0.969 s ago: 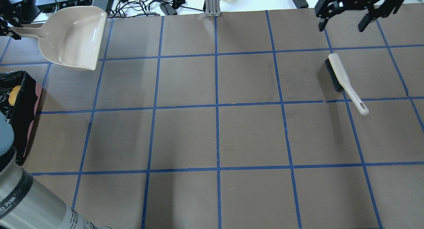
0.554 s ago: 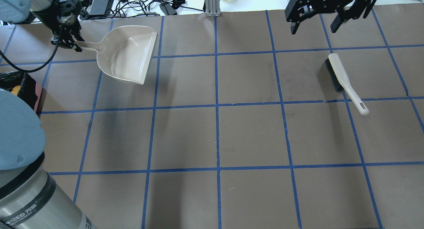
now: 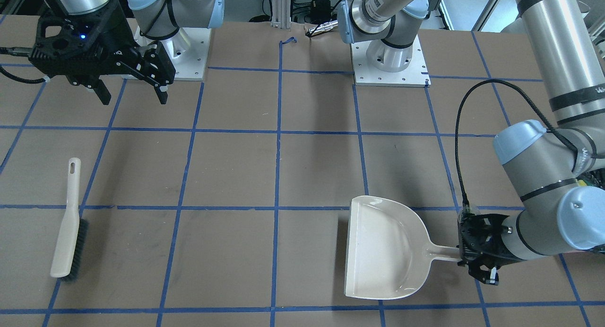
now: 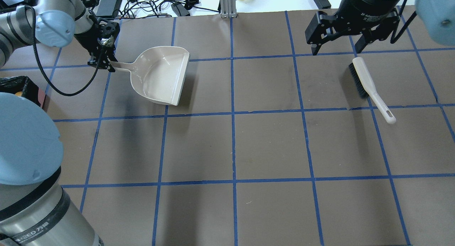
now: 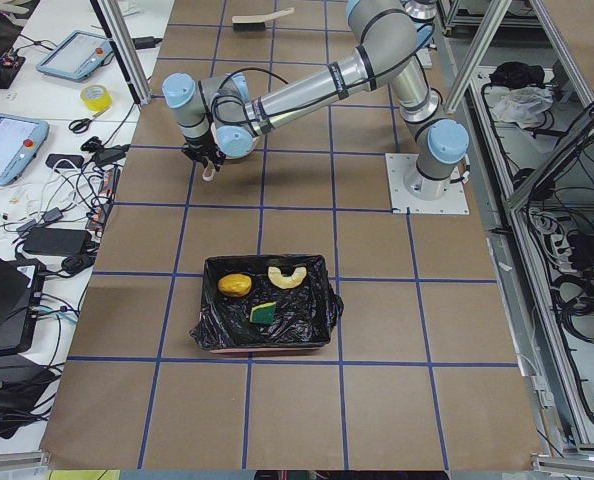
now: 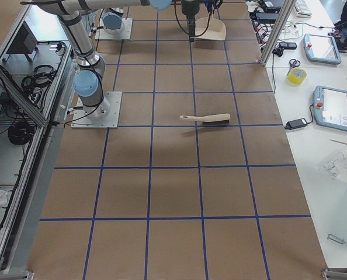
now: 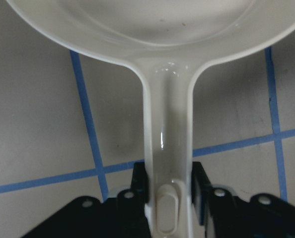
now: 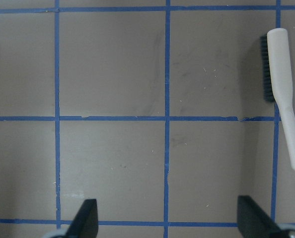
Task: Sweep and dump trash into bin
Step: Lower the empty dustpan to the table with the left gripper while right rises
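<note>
The trash lies in the bin [image 5: 320, 318], a pink box lined with a black bag: a golden-brown lump [image 5: 234, 285], a pale half-ring [image 5: 288, 277] and a yellow-green sponge [image 5: 264, 313]. In the overhead view only a corner of the bin [image 4: 26, 90] shows behind my left arm. My left gripper [image 4: 103, 63] [image 3: 478, 260] [image 7: 170, 198] is shut on the handle of the empty beige dustpan [image 4: 161, 75] [image 3: 383, 249] [image 7: 157, 20], held low over the table. My right gripper [image 4: 336, 48] [image 3: 133, 98] [image 8: 170, 223] is open and empty, above and just beyond the brush.
The beige hand brush [image 4: 369, 86] [image 3: 68, 223] [image 8: 281, 94] [image 6: 207, 119] lies on its side on the brown paper on the robot's right. Cables and devices [image 4: 153, 4] lie beyond the far table edge. My left arm's elbow [image 4: 25, 139] covers the near-left corner.
My left gripper has carried the dustpan to the right, away from the bin and toward the table's middle. My right gripper has moved left and nearer, close to the brush head.
</note>
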{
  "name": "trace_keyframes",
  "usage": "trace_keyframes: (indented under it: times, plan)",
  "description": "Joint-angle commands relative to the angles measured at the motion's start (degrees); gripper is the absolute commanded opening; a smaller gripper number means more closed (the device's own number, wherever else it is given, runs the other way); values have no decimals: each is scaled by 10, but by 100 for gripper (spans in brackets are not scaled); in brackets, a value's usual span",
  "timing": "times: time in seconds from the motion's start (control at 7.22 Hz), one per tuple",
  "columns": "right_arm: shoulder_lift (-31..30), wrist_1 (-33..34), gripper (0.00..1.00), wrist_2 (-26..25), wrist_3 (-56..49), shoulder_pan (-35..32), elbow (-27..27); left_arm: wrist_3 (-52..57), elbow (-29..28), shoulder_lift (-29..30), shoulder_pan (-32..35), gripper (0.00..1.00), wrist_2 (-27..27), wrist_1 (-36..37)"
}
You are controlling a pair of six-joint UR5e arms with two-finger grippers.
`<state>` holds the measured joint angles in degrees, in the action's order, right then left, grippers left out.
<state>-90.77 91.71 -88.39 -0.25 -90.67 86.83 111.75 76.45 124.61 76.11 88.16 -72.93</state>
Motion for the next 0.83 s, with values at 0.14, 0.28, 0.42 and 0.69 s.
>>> trace_keyframes:
  times: [0.14,0.28,0.42,0.69]
  plan:
    - [7,28,100,1,3,0,6,-14,10,5,4,0,1,24]
    - [7,29,100,1,3,0,5,-15,10,11,4,0,0,25]
    - [8,30,100,1,3,0,5,-15,11,18,4,36,-3,37]
    - [7,29,100,1,3,0,6,-16,19,18,6,63,0,38]
